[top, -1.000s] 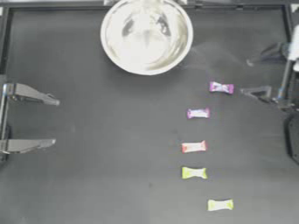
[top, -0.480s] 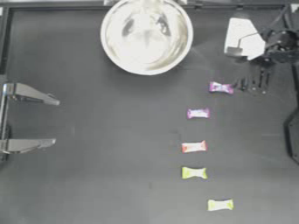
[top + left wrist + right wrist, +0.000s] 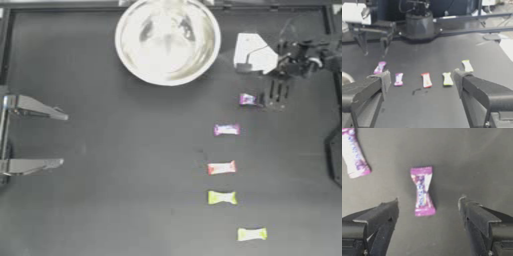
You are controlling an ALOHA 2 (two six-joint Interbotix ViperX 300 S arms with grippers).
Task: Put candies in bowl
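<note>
Five candies lie in a line on the surface, none in the bowl (image 3: 167, 41) | right tool (image 3: 276, 94) spread wide, empty, just beside the top purple candy (image 3: 248, 99) | left tool (image 3: 61, 139) wide apart, empty, parked at left.

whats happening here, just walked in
The right arm's claw is open and hovers beside the purple-pink wrapped candy nearest the large shiny silvery bowl; the right wrist view shows that candy lying on the dark table just ahead of the spread jaws. Nothing is gripped. All five candies lie in a line on the table: a second purple-pink one, a red-and-white one, and two yellow-green ones. The left claw waits open at the left side.
</note>
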